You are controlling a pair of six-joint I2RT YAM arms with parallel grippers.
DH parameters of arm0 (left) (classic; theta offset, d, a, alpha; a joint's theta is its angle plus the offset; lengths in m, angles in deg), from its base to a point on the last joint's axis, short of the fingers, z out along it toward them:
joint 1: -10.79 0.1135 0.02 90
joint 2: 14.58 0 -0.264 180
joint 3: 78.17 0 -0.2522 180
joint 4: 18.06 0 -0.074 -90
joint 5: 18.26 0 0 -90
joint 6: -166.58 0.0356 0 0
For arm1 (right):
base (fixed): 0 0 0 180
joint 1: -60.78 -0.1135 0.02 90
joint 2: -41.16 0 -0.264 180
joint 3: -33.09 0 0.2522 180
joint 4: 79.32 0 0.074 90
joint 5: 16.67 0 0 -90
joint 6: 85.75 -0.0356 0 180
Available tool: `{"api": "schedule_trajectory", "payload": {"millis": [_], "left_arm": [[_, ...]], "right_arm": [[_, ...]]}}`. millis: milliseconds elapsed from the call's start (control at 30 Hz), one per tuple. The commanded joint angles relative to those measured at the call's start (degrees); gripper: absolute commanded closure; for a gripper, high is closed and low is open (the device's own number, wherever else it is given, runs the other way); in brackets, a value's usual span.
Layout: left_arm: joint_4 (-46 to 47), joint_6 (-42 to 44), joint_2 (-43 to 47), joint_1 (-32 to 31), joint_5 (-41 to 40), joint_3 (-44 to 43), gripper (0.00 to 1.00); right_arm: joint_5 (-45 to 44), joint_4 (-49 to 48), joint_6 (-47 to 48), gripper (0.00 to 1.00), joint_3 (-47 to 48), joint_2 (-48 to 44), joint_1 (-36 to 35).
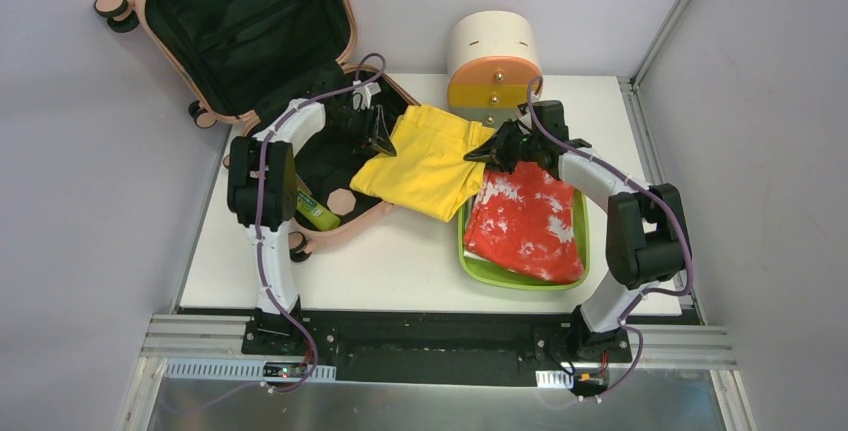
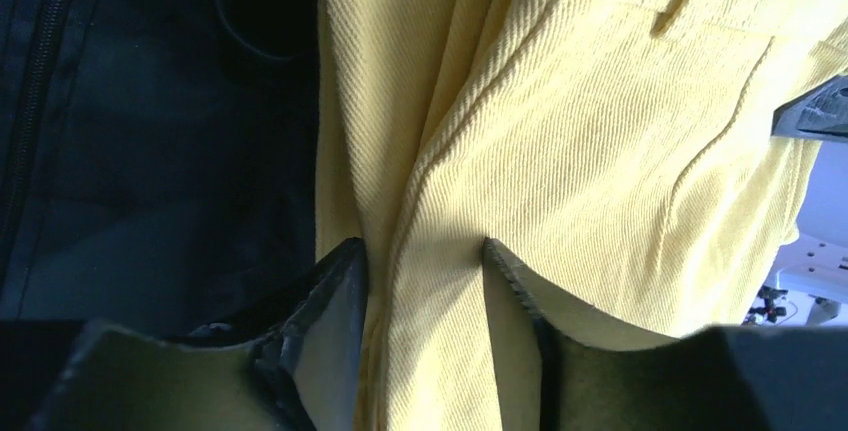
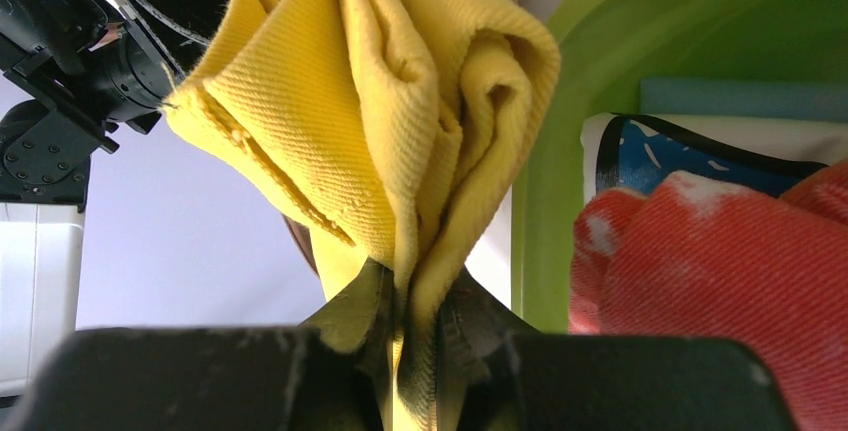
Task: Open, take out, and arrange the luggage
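Luggage (image 1: 240,31): lies open, lid raised, behind and to the left of your left gripper (image 1: 380,138). Yellow garment (image 1: 430,163): stretched between both grippers. Lime tray (image 1: 462,241): just beneath your right gripper (image 1: 492,154). Left jaws narrowed onto a fold of the garment; right jaws pinched nearly closed on its bunched edge.

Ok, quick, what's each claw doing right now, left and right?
Left claw: closing on a fold of the yellow garment.
Right claw: closed, pinching a bunched part of the same yellow garment.
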Motion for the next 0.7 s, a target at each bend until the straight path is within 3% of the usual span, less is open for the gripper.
{"api": "schedule_trajectory", "payload": {"millis": [0, 133, 333, 667], "left_arm": [[0.42, -1.07, 1.96, -0.38, 2.7, -1.09, 0.64], [0.46, -4.51, 4.66, 0.09, 0.3, -0.84, 0.98], [0.51, -6.74, 11.83, -1.68, -6.45, 1.61, 1.0], [0.46, -10.72, 23.34, -5.44, -15.93, 8.74, 1.0]], "right_arm": [[-2.48, 0.5, 3.17, 1.0, -0.02, -1.89, 1.53], [-3.6, 2.21, 3.2, 1.0, 0.84, -2.69, 1.4], [-7.0, 9.89, 4.07, 1.0, 7.23, -3.53, -0.36], [-14.84, 30.58, 4.57, 1.0, 16.58, -8.41, -1.64]]}}
